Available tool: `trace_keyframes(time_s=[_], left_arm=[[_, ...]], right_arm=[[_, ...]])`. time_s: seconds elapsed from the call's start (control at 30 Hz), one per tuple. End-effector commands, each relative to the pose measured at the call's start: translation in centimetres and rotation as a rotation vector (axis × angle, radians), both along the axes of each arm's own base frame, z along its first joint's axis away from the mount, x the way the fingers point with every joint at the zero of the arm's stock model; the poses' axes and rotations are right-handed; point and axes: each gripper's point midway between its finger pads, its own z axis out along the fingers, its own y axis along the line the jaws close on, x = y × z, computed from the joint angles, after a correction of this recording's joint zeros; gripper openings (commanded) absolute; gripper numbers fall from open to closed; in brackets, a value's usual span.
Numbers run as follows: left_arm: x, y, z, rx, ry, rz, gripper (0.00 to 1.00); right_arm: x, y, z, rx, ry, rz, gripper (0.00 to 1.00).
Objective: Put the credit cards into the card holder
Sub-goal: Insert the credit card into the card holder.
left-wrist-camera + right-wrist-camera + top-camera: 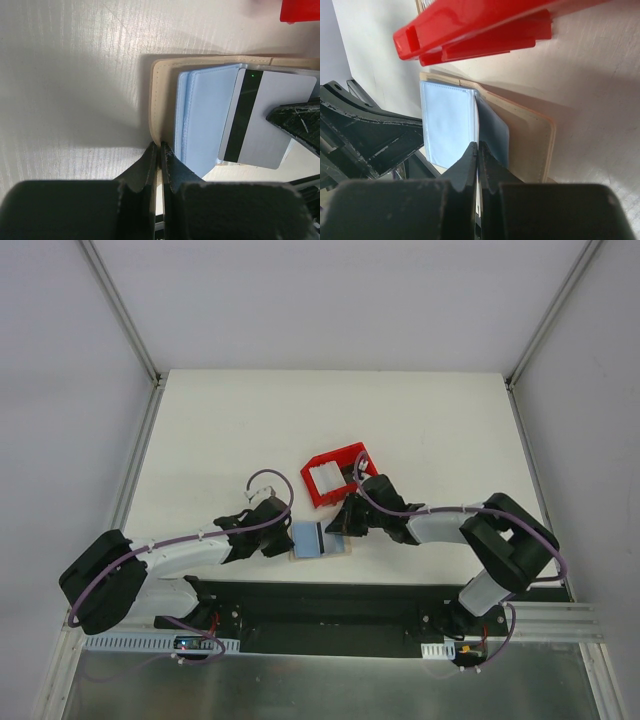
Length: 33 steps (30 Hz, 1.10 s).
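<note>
Left pincer [160, 148] is pinched shut on the tan card holder [162, 100], open on the counter [75, 75]. Right pincer [477, 148] clamps the striped card [270, 125] over the blue pocket [205, 115]. Best approach: card flat, slide straight, holder pinned.

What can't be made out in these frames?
- Top view: card holder's edges partly covered by left tool and right tool; cards in red bin too small to count.
- Left wrist: striped card's right end hidden under right tool; bin cut off by the frame edge.
- Right wrist: pocket opening hidden behind that tool's own fingers.
</note>
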Motion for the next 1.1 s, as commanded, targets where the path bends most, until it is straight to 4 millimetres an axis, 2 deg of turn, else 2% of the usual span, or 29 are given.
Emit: trace_keyframes(time_s=[0.0, 0.23, 0.57, 0.77, 1.07], left_arm=[[-2.0, 2.6, -2.7, 0.118, 0.083, -0.029, 0.0], [-2.0, 2.5, -3.0, 0.128, 0.091, -0.04, 0.0], [-2.0, 2.7, -3.0, 0.139, 0.082, -0.048, 0.0], [-1.9, 2.9, -2.9, 0.149, 0.068, -0.073, 0.0], [-1.6, 3.4, -3.1, 0.199, 0.038, -0.139, 0.0]], right_arm=[[-0.3, -0.2, -1.2, -0.017, 0.005, 0.008, 0.0], [-1.2, 0.5, -1.4, -0.003, 0.021, 0.03, 0.0], [-1.7, 0.3, -2.3, -0.007, 0.041, 0.033, 0.0], [-2.2, -0.4, -2.0, -0.008, 0.044, 0.003, 0.0], [-2.4, -1.4, -3.8, -0.086, 0.095, 0.001, 0.0]])
